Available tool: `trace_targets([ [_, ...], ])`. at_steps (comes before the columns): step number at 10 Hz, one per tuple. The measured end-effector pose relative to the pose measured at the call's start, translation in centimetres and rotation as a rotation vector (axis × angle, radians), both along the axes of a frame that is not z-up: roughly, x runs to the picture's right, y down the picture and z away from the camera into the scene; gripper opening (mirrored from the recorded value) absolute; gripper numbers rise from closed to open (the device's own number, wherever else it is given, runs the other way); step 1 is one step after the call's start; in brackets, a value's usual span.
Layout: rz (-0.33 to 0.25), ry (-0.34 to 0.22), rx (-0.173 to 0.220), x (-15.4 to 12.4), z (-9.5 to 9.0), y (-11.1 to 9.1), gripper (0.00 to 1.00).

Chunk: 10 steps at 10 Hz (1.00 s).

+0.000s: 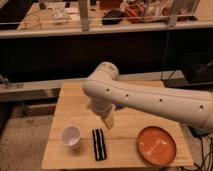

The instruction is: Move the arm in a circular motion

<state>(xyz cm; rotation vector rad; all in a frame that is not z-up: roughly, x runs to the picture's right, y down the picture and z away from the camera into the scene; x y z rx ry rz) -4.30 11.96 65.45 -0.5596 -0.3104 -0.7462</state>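
Note:
The large glossy white arm [150, 97] with small dark dots reaches in from the right across the wooden table [75, 95]. It bends at a rounded joint over the table's middle and points down. Its small tan gripper [108, 121] hangs well above the tabletop, right of and slightly above the black bar, between the white cup and the orange plate. It holds nothing that I can see.
A white cup [70, 135] stands at the front left. A black rectangular bar [99, 144] lies next to it. An orange plate [157, 145] sits at the front right. A blue object [120, 106] is mostly hidden behind the arm. A dark counter runs behind the table.

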Motion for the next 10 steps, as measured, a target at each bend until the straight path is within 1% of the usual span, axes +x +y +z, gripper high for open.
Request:
trace_targets([
  [1, 0.001, 0.002, 0.003, -0.7, 0.8, -1.1, 0.80],
  [3, 0.027, 0.010, -0.001, -1.2, 3.8, -4.4, 0.80],
  [4, 0.060, 0.022, -0.008, -0.7, 5.9, -6.7, 0.80],
  [5, 0.092, 0.041, -0.018, 0.3, 7.8, -8.3, 0.80],
  [6, 0.121, 0.061, -0.028, 1.6, 9.5, -9.5, 0.80],
  [7, 0.165, 0.091, -0.047, 4.1, 11.5, -10.7, 0.80],
  [8, 0.192, 0.112, -0.061, 6.1, 12.7, -11.2, 0.80],
  [9, 0.228, 0.138, -0.078, 8.7, 14.1, -11.6, 0.80],
  [10, 0.264, 0.168, -0.099, 11.7, 15.6, -11.4, 0.80],
])
